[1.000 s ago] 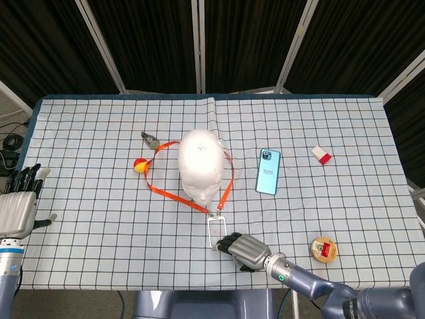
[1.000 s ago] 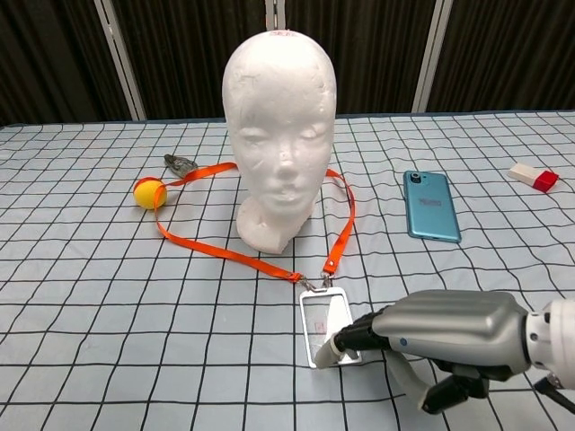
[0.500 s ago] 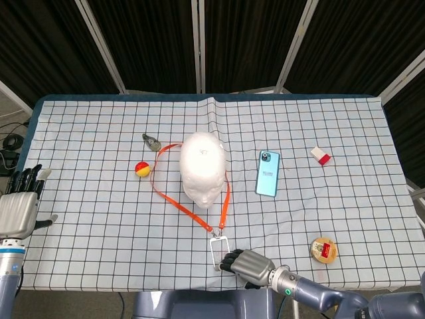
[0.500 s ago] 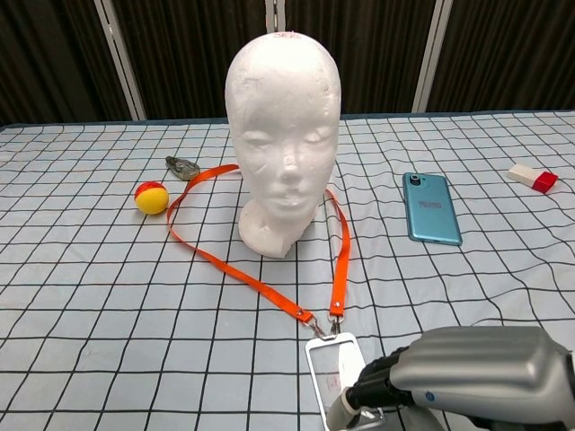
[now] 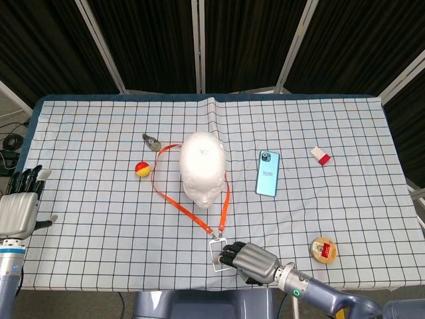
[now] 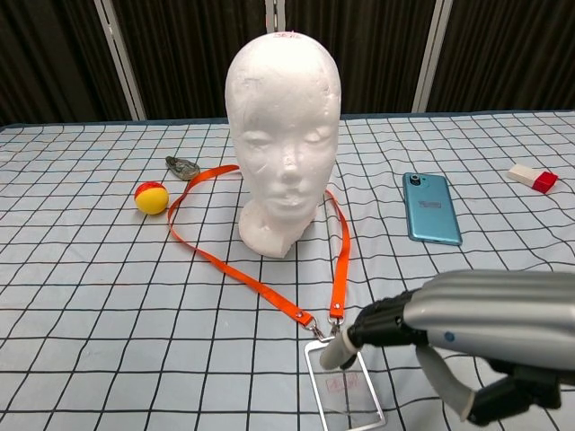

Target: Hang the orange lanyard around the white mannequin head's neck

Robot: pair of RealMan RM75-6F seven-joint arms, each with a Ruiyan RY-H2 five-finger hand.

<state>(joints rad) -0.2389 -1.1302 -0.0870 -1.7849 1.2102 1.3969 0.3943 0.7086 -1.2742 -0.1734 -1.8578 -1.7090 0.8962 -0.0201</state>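
A white mannequin head [image 6: 283,135] stands upright on the checked tabletop [image 5: 345,199]. The orange lanyard [image 6: 234,274] lies flat on the cloth as a loop around the base of the mannequin head, not raised onto its neck; its two ends meet at a metal clip in front of the mannequin head, where a clear badge holder [image 6: 346,391] is attached. The right hand [image 6: 467,328] moves in front of the mannequin head with its fingertips [image 6: 334,353] above the top of the badge holder, not holding it. The left hand [image 5: 18,206] hovers far to the left of the mannequin head, fingers spread, holding nothing. A blue phone [image 6: 431,218] lies right of the mannequin head, a small ball [image 6: 150,197] left of it.
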